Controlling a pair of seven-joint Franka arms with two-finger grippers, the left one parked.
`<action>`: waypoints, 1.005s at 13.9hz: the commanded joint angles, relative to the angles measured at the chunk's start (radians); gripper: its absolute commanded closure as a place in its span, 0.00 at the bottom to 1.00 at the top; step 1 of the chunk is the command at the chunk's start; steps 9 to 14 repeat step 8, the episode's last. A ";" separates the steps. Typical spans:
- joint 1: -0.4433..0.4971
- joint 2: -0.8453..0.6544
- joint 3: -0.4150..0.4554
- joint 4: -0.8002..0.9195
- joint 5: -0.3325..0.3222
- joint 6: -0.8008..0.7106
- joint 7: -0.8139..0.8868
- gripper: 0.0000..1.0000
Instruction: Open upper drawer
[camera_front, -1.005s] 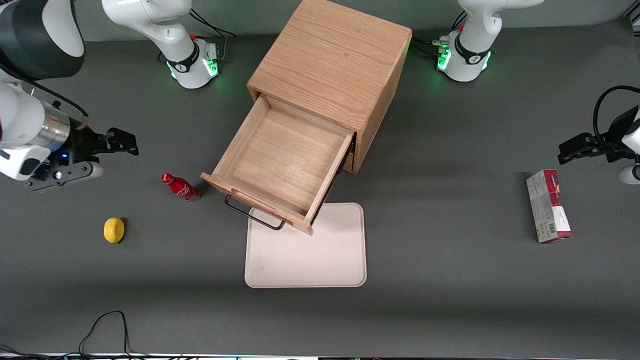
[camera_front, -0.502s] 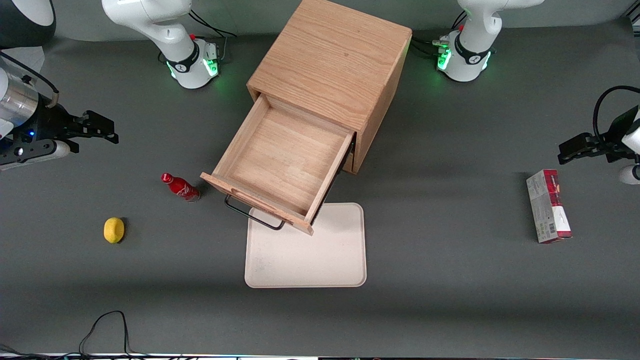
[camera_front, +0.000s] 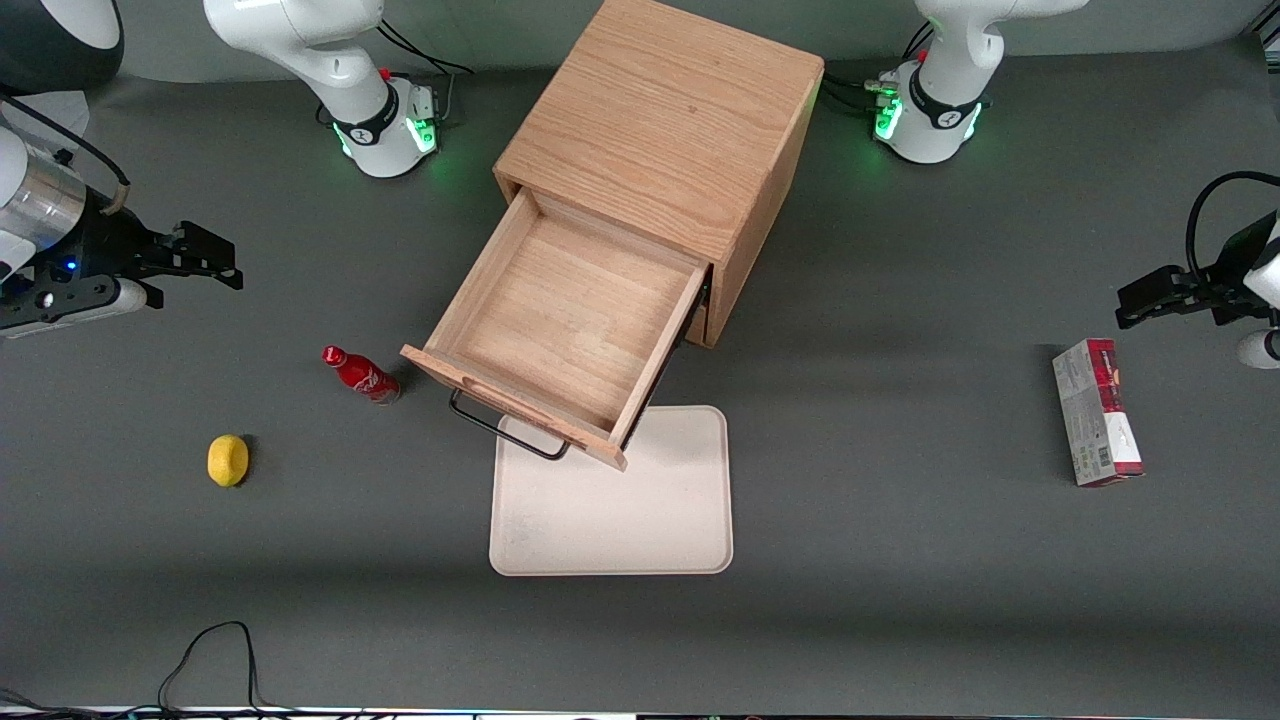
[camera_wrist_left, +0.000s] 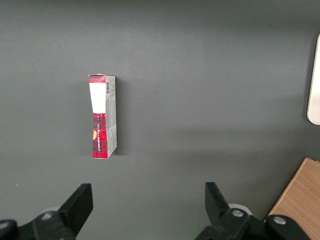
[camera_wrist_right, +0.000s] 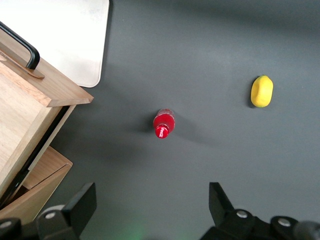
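Observation:
The box-shaped oak cabinet (camera_front: 665, 130) stands mid-table. Its upper drawer (camera_front: 570, 320) is pulled far out, showing a bare wood interior, and its black wire handle (camera_front: 505, 430) hangs over the tray's edge. The right wrist view shows the drawer's front corner (camera_wrist_right: 30, 95) and the handle (camera_wrist_right: 21, 49). My gripper (camera_front: 212, 262) hovers well away from the drawer, toward the working arm's end of the table and farther from the front camera than the red bottle. It is open (camera_wrist_right: 152, 200), its fingers wide apart with only grey table between them.
A small red bottle (camera_front: 360, 373) stands beside the drawer's front, with a yellow lemon (camera_front: 228, 460) nearer the front camera. A cream tray (camera_front: 620, 510) lies in front of the drawer. A red-and-white carton (camera_front: 1097, 412) lies toward the parked arm's end.
My gripper has pulled back from the bottle area toward the working arm's end of the table and slightly farther from the camera, then nearly stopped. The drawer has not moved.

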 joint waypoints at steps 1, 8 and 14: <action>0.027 -0.019 -0.006 -0.004 0.002 0.001 0.007 0.00; 0.001 0.000 -0.005 0.009 -0.003 -0.001 0.013 0.00; 0.001 0.000 -0.005 0.009 -0.003 -0.001 0.013 0.00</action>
